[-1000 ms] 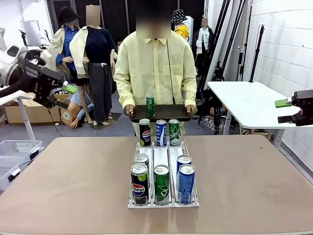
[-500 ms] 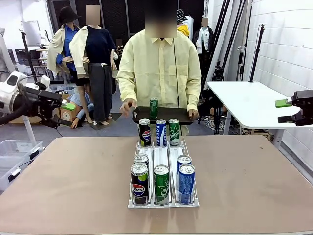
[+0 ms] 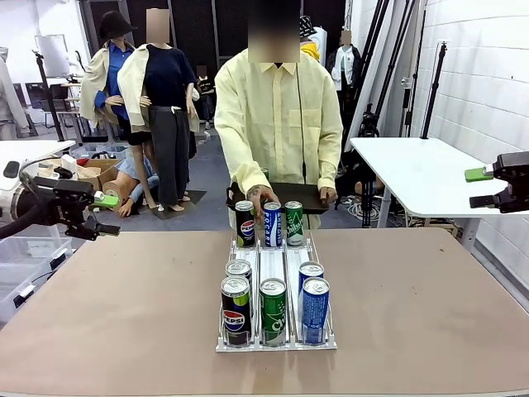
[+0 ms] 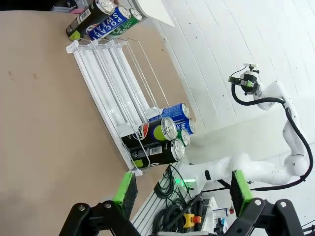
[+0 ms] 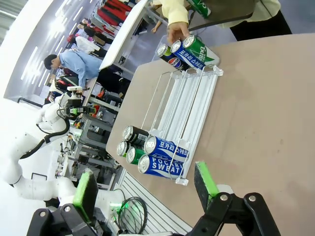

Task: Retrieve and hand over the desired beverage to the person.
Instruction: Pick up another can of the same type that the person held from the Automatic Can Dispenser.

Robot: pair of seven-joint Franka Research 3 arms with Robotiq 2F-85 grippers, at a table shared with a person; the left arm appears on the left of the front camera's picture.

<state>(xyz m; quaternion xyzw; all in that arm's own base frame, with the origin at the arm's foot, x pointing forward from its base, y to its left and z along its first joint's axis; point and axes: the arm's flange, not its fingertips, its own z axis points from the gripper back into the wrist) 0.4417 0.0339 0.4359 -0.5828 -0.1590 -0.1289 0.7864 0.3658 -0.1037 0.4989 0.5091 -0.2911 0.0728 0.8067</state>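
Both claws are spread wide and empty: the left claw (image 3: pixel 110 215) hangs off the desk's (image 3: pixel 124 306) left edge, the right claw (image 3: pixel 474 188) well out to the right. The person (image 3: pixel 277 124) stands across the desk, one hand (image 3: pixel 263 197) down at the far row of cans (image 3: pixel 272 223) in the rack (image 3: pixel 271 260). It seems wise to read first which can that hand marks, then straddle it squarely, clear of its neighbours.
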